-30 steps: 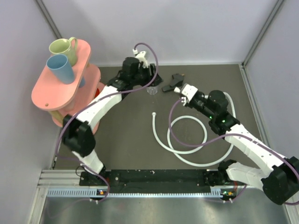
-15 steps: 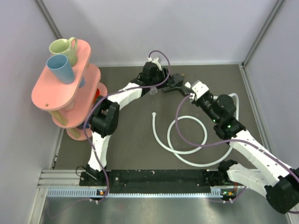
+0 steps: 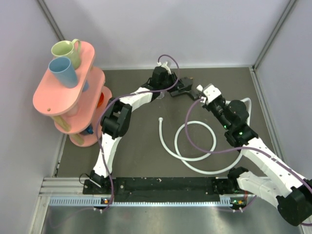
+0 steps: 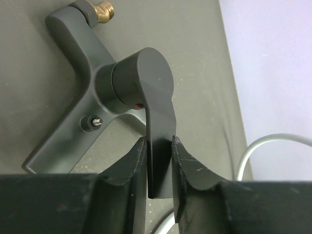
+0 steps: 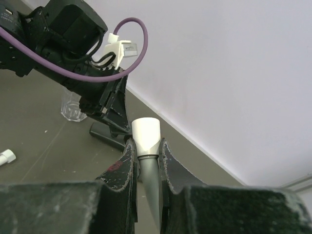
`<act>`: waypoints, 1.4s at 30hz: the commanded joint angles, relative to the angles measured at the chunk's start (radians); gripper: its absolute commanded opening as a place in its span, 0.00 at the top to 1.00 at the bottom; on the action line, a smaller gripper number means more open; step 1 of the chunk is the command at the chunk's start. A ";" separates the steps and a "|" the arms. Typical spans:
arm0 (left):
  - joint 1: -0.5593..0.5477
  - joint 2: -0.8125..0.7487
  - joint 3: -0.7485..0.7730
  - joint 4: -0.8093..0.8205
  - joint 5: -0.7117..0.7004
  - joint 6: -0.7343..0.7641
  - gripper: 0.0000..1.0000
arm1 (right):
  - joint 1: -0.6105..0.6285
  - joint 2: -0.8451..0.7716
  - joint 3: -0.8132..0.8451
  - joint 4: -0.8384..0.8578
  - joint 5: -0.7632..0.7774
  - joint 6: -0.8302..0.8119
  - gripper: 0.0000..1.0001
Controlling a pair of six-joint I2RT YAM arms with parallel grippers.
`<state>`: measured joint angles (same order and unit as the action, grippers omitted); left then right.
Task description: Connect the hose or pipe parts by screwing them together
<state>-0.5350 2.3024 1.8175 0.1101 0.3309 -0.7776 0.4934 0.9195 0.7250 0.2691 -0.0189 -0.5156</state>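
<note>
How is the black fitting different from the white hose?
The black fitting is dark, and the white hose is pale. The fitting is chunky with branching arms and a brass tip; the hose is long, thin and curled in loops. Both are pinched: the left tool grips the fitting's lever, the right tool grips the hose's end.

setting: robot lab cell | evidence: blank enclosure walls [image 3: 195, 29]; dark table [image 3: 141, 141]; metal mounting rail [image 3: 161, 200]
</note>
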 commanded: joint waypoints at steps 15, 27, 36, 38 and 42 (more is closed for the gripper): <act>-0.008 -0.250 -0.191 0.217 0.299 -0.051 1.00 | -0.053 -0.019 0.001 0.021 0.025 0.040 1.00; 0.043 -0.550 -0.418 0.208 0.477 -0.144 1.00 | -0.073 -0.016 0.005 0.005 0.023 0.051 1.00; 0.084 -0.831 -0.517 -0.214 0.530 0.063 1.00 | -0.075 -0.008 0.011 -0.014 0.023 0.057 1.00; 0.102 -0.888 -0.564 -0.329 0.539 0.122 1.00 | -0.075 -0.010 0.014 -0.025 0.023 0.058 1.00; 0.170 -1.046 -0.680 -0.479 0.571 0.198 1.00 | -0.075 -0.011 0.014 -0.027 -0.007 0.068 1.00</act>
<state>-0.4149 1.4288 1.1969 -0.2970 0.7891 -0.7086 0.4328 0.9195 0.7139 0.2340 -0.0265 -0.4911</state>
